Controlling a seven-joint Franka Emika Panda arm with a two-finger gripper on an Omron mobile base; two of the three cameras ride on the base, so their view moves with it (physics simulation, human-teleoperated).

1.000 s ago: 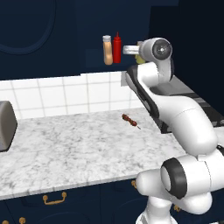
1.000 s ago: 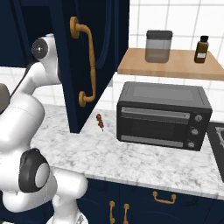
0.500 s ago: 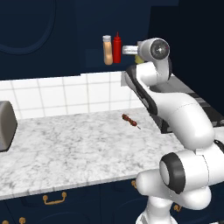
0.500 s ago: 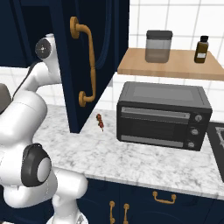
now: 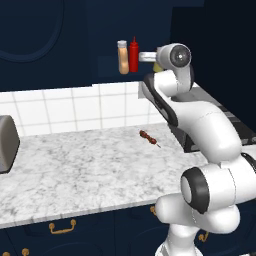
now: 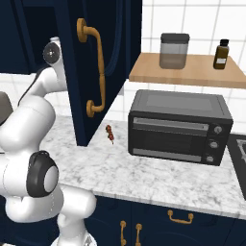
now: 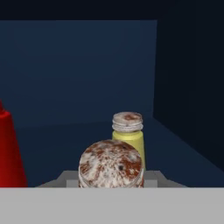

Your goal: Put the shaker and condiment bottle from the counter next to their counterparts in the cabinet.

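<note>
Closest to your hand camera, the shaker [image 7: 111,163] sits clamped in the pincer [image 7: 111,183], its speckled grey cap turned up toward the lens and the two fingertips pressed to its sides just under that cap. You are inside the cabinet [image 7: 87,70], over the dark shelf floor. Judge this load as light, rigid and smooth-walled: a small cylinder that will neither crush nor flex, but could swivel or slip if the hold is loosened before the base meets the shelf. The grip across the body under the cap looks like the right place; taking it by the cap alone would risk tipping.

Just beyond it stands the bright yellow shaker [image 7: 127,138], upright, grey cap on, near the held one but apart from it. At the left edge of the hand view rises the red squeeze bottle [image 7: 9,151].

From the left base camera you see the arm [image 5: 172,75] stretched into the nook, the red squeeze bottle [image 5: 133,55] upright with the condiment bottle [image 5: 122,58] touching or just beside it on its left, already on the shelf. Set the shaker down gently beside its yellow twin, watching not to knock that neighbour over.

Farther out, the bench [image 5: 75,170] carries a small skewer [image 5: 150,137]; from the right base camera a toaster oven [image 6: 180,127] stands past the open door [image 6: 93,67].
</note>
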